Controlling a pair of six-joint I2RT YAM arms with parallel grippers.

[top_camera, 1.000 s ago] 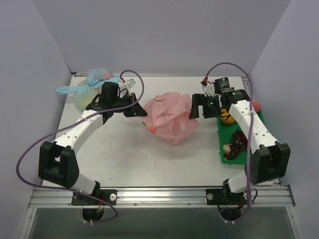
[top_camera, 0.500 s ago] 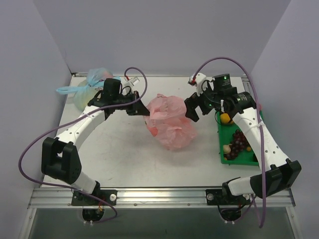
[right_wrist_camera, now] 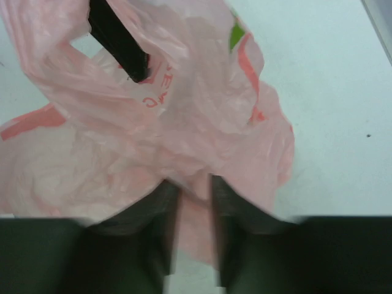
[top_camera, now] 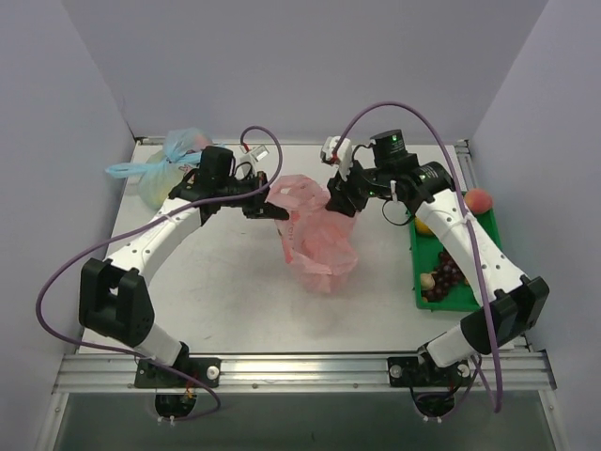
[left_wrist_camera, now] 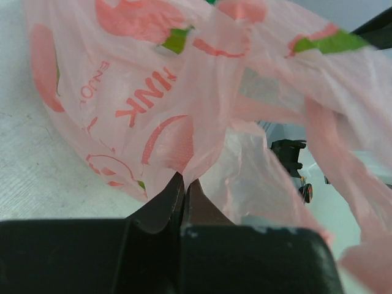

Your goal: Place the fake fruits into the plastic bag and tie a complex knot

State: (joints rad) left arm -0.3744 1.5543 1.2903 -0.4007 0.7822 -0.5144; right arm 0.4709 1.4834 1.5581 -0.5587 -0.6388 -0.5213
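Your pink plastic bag stands bunched on the worktop just left of the green tray, held by the left end effector while the right one closes on it. The left end effector pinches its edge on the side far from the tray, and the right end effector is still closing on the upper edge on the tray side. The fruits look unloaded: the grape bunch and a yellow-orange fruit lie in the tray, and a red-orange fruit sits at its far corner. So the step appears to be opening the mouth. Once the right jaws have closed, draw your two grips apart evenly and only a little upward. The film is thin, and a hard or lopsided pull would likely slip it out of a pinch or tear it. Aim the opening toward the tray. The overhead view gives you the layout but not the quality of the grip. The left wrist view shows its jaws fully closed on one fold of film. The right wrist view, which is blurred, shows a narrow gap stuffed with pink film. None of the views shows whether anything is inside the bag.
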